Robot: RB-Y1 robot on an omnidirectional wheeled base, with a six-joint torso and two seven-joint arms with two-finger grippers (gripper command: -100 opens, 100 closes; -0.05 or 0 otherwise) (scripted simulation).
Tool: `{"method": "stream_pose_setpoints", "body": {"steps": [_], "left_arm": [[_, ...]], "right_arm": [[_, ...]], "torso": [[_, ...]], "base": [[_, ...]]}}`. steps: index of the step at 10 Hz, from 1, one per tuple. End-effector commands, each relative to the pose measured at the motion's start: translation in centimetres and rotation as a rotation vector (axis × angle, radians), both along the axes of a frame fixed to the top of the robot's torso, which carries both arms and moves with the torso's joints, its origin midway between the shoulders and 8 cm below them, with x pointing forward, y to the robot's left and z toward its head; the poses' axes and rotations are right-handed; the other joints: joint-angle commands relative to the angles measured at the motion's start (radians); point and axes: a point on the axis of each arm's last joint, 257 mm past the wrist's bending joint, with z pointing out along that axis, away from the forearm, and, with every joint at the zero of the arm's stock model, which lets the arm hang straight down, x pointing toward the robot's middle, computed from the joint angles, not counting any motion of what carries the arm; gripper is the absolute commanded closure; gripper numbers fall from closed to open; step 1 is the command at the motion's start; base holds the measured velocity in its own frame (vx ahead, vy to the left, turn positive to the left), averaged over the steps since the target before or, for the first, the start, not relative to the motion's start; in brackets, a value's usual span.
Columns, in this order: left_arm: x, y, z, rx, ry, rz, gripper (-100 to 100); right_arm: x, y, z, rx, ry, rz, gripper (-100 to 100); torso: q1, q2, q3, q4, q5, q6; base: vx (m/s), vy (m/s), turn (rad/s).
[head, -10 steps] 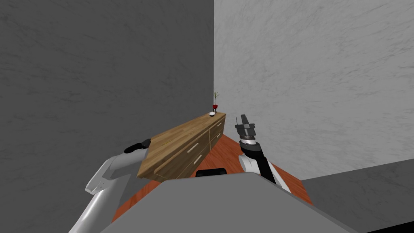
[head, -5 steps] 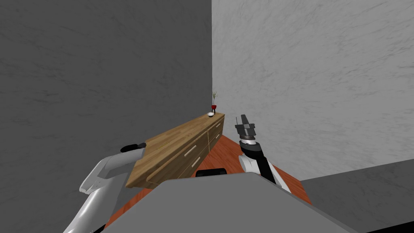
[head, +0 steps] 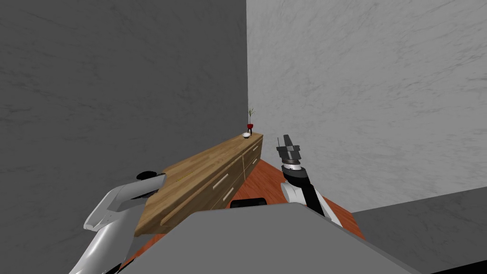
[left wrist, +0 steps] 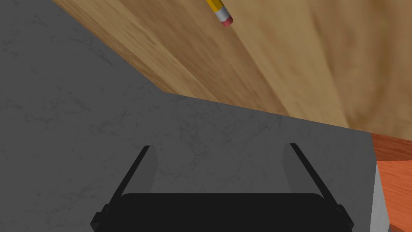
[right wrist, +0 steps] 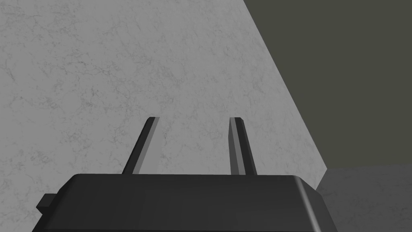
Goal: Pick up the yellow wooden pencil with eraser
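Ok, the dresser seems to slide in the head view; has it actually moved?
No. The dresser still ends at the wall corner, with the red vase at that end. The whole view shifted, so the move is mine.

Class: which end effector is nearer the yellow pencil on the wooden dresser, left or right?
Left. The left end effector sits off the dresser's near end with the pencil ahead of it. The right end effector is raised farther off, on the drawer side.

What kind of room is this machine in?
Probably a corner of a room in a house: a long wooden sideboard with drawers against a grey wall, a small red vase and white bowl at its far end, reddish floor.
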Motion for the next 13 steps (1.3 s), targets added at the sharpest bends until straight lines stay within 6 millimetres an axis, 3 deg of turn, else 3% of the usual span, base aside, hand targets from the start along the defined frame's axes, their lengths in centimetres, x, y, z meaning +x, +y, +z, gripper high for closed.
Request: {"method": "stream_pose_setpoints", "body": {"steps": [1, 7, 9, 10, 11, 13], "left_arm": [[-0.8, 0.3, -0.4, -0.017, 0.027, 0.021, -100], [-6.8, 1.2, -3.7, -0.129, 0.191, 0.147, -100], [-6.9, 1.1, -3.8, -0.131, 0.192, 0.148, -100], [-7.0, 1.1, -3.9, -0.133, 0.196, 0.149, 0], [-6.8, 1.2, -4.8, -0.133, 0.195, 0.145, -100], [-6.6, 1.2, -5.7, -0.134, 0.194, 0.142, -100]], "right_arm": [[0.0, 0.0, 0.0, 0.0, 0.0, 0.0, 0], [0.0, 0.0, 0.0, 0.0, 0.0, 0.0, 0], [0.0, 0.0, 0.0, 0.0, 0.0, 0.0, 0], [0.0, 0.0, 0.0, 0.0, 0.0, 0.0, 0], [0.0, 0.0, 0.0, 0.0, 0.0, 0.0, 0], [0.0, 0.0, 0.0, 0.0, 0.0, 0.0, 0]], "torso": [[0.0, 0.0, 0.0, 0.0, 0.0, 0.0], [0.001, -0.002, -0.001, -0.001, 0.0, 0.0], [0.0, -0.002, -0.001, -0.001, 0.0, 0.0], [0.002, 0.001, 0.001, 0.0, 0.0, 0.0], [0.003, 0.003, 0.002, 0.001, 0.001, 0.0], [0.007, 0.004, 0.002, 0.001, 0.001, 0.0]], "base": [[0.068, -0.055, -0.022], [0.097, -0.042, -0.055], [0.065, -0.036, -0.019], [0.008, -0.004, 0.0], [0.013, 0.03, 0.027], [0.01, 0.057, 0.017]]}}
